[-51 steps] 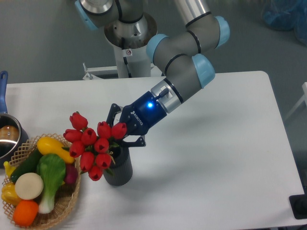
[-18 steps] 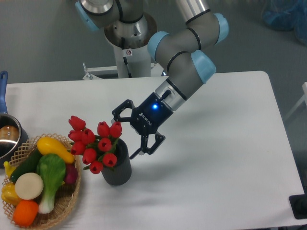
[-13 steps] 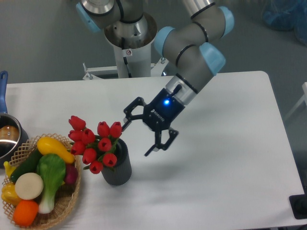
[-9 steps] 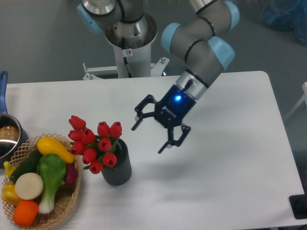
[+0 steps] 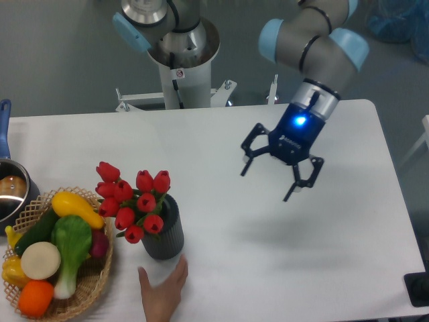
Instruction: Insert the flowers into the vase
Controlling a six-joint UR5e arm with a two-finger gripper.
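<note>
red tulips (image 5: pixel 131 200) now standing in the ribbed grey vase (image 5: pixel 164 231), stems down inside, buds leaning toward 10 o'clock over the rim. released a moment ago: gripper (image 5: pixel 276 174) pulled well away toward 2 o'clock, fingers spread apart and empty. insertion looks complete. newly arrived at 6 o'clock of the vase: a human hand (image 5: pixel 163 294), just beside its base. at 9 o'clock, wicker basket (image 5: pixel 94 285) heaped with toy vegetables; beyond it, steel pot (image 5: pixel 12 188) at the table's edge.
</note>
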